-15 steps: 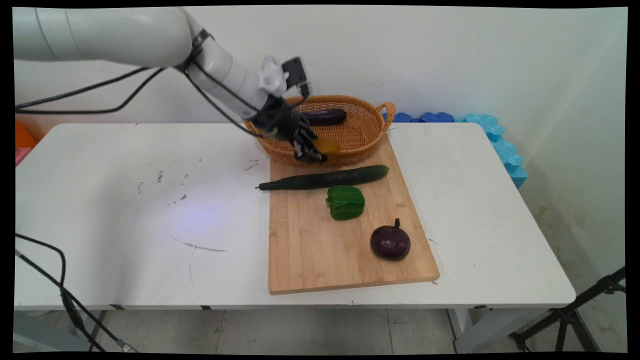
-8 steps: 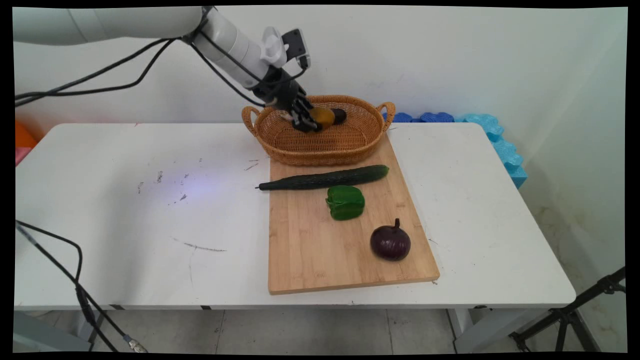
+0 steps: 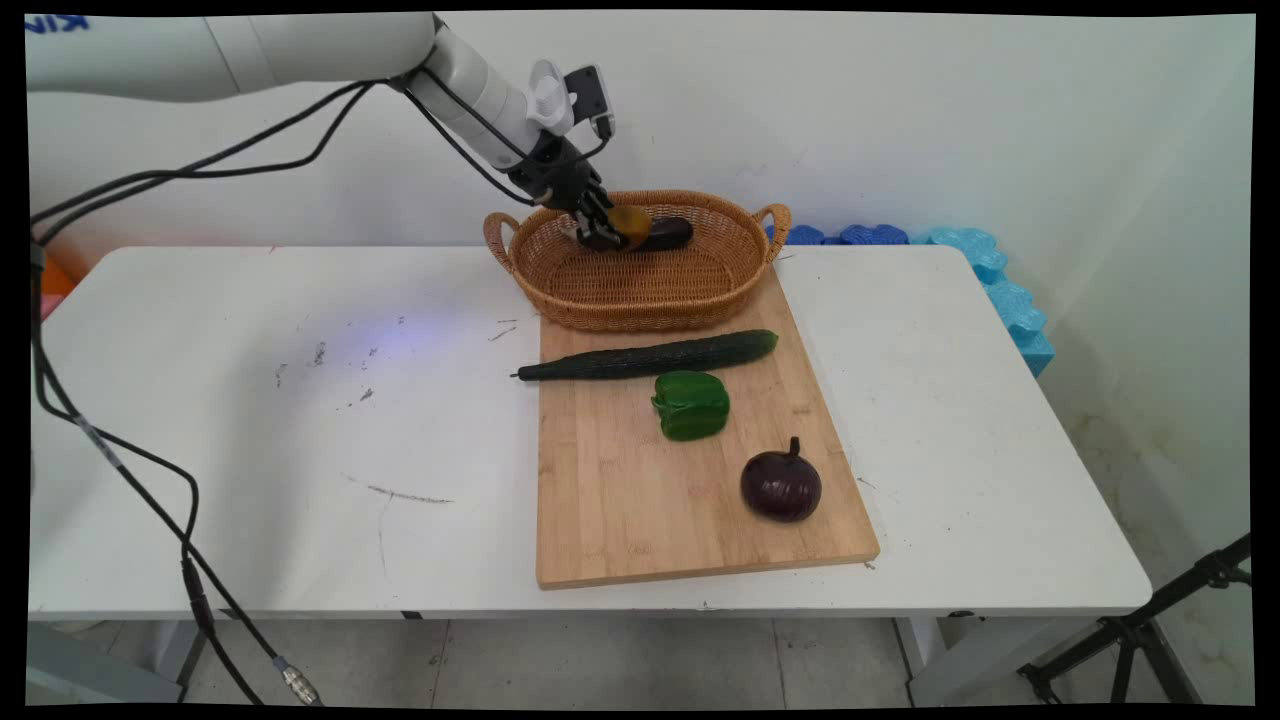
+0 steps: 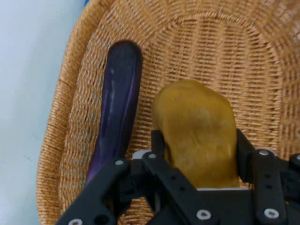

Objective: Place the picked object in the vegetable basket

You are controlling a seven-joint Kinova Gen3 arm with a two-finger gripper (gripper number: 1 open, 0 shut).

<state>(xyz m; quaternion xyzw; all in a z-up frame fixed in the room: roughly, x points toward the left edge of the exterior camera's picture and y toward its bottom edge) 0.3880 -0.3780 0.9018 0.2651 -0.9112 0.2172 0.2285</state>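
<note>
1. The black two-finger end effector (image 3: 608, 228) (image 4: 199, 150) is closed on a lumpy yellow-brown potato-like vegetable (image 3: 630, 221) (image 4: 197, 131), one finger (image 4: 157, 145) pressed on each side of it, with most of the vegetable sticking out past the fingertips
2. The end effector holds the vegetable inside the oval woven wicker basket with two handles (image 3: 700, 290) (image 4: 243, 51), over its rear-left part; whether the vegetable touches the basket floor cannot be told
3. A long dark purple eggplant (image 3: 662, 235) (image 4: 115, 108) lies in the basket along its back wall, just beside the held vegetable; in the hand view a narrow strip of wicker shows between the two
4. The basket stands at the far end of a rectangular light wooden cutting board (image 3: 620, 480), its near side resting on the board's far edge
5. Just in front of the basket a long dark green cucumber (image 3: 650, 357) lies across the board, its thin stem end overhanging the board's left edge
6. A green bell pepper (image 3: 690, 405) sits just in front of the cucumber, near the middle of the board
7. A round dark purple eggplant with a short stem (image 3: 781, 484) stands near the board's near right corner, apart from the pepper
8. The board lies on the white worktop (image 3: 250, 420), right of its centre; blue foam pieces (image 3: 990, 270) sit against the wall past the worktop's far right corner
</note>
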